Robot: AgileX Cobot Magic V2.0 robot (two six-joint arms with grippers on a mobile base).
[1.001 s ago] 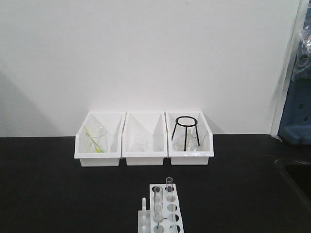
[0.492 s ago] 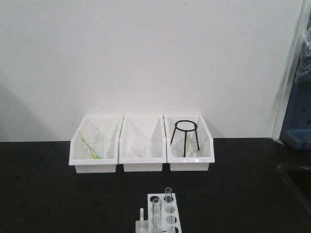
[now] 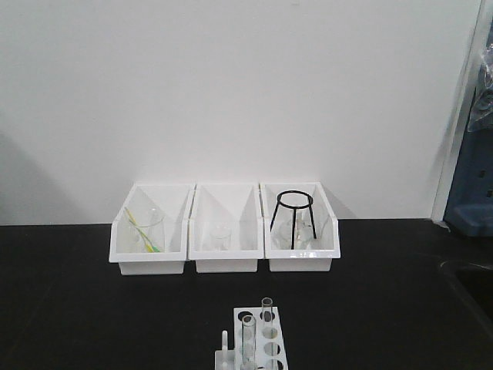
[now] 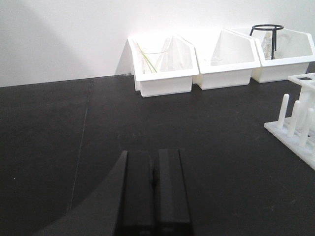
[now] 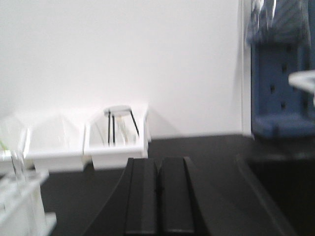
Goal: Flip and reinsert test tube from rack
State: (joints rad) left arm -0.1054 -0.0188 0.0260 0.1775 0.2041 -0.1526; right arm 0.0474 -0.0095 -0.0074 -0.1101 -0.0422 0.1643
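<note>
The white rack [image 3: 262,339] stands at the bottom middle of the front view, cut off by the frame edge. Two clear test tubes stand upright in it: a nearer one [image 3: 249,339] and a farther one [image 3: 266,316]. White pegs [image 4: 290,118] and the rack's edge show at the right of the left wrist view. The rack [image 5: 19,206] and a tube [image 5: 17,157] show blurred at the left of the right wrist view. My left gripper [image 4: 155,155] is shut and empty over the black table. My right gripper [image 5: 158,162] is shut and empty.
Three white bins stand in a row at the wall: the left one [image 3: 150,239] holds a beaker with a yellow-green stick, the middle one [image 3: 226,239] a small beaker, the right one [image 3: 300,235] a black wire tripod. A blue stand [image 3: 470,193] and a sink edge are at far right.
Between one second and half a second ago the front view shifted: bins and rack sit lower and slightly left. Since then nothing visibly moved.
</note>
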